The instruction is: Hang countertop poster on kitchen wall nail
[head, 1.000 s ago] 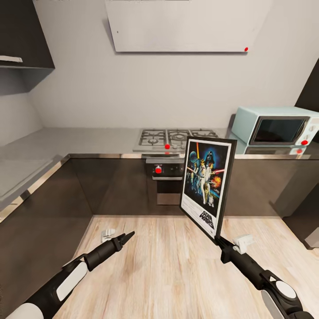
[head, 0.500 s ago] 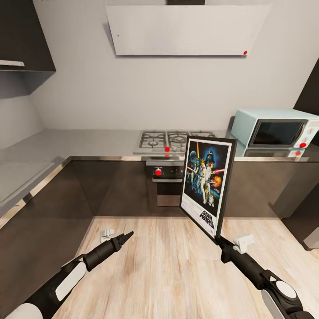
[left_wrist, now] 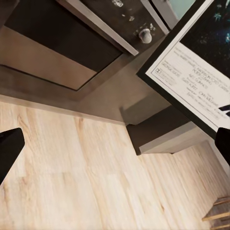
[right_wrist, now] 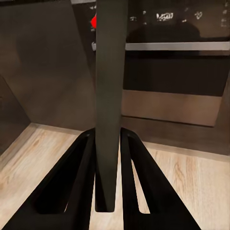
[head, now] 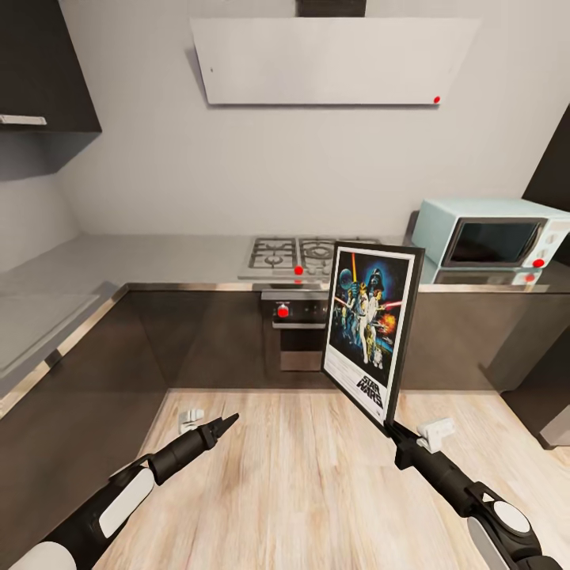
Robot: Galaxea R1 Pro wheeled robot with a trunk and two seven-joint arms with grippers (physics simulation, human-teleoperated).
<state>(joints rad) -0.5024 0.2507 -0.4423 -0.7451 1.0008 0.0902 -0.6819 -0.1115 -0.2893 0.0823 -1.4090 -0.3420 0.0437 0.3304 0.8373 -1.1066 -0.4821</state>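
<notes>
The right gripper (head: 393, 428) clamps the bottom corner of the poster (head: 370, 331), its 2 fingers (right_wrist: 81, 177) pressed against either side of the thin frame edge (right_wrist: 109, 105). The poster stands upright, lifted over the wooden floor (head: 301, 475) in front of the oven (head: 299, 321), off the kitchen countertop (head: 158, 257). The left gripper (head: 224, 423) hangs low over the floor, holding nothing, its tips far apart.

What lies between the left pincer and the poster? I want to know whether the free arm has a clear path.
In the head view, bare wooden floor separates the left pincer from the poster.
</notes>
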